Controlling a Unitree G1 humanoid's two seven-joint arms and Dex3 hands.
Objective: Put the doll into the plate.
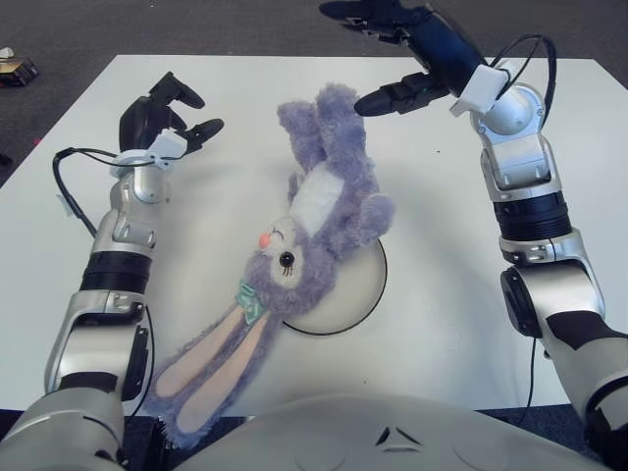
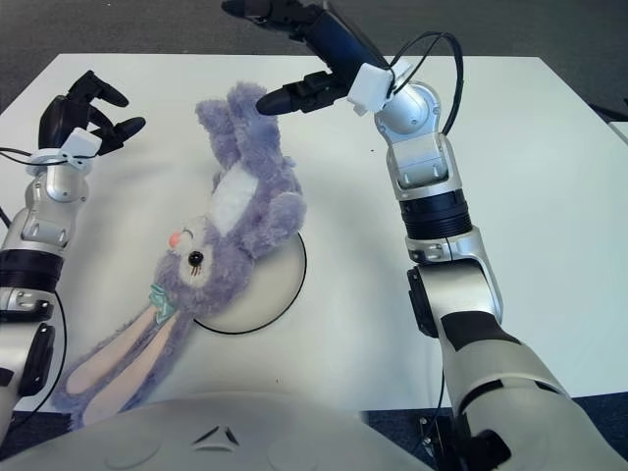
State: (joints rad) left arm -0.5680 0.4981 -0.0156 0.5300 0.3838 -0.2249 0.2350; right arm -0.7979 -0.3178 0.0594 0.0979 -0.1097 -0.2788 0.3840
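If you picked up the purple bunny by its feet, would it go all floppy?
Probably. The bunny looks plush, so it would likely sag, its long ears dangling. It seems light. Draped half across the plate, it shouldn't roll.

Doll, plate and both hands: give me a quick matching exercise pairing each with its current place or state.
Column one:
1. doll
2. plate
3. right hand
4. left hand

Column two:
A. white, partly covered, on the table
B. open, raised beyond the purple feet
C. lying diagonally, long ears toward the robot
D. open, left of the toy, holding nothing

Pairs: 1-C, 2-A, 3-B, 4-D
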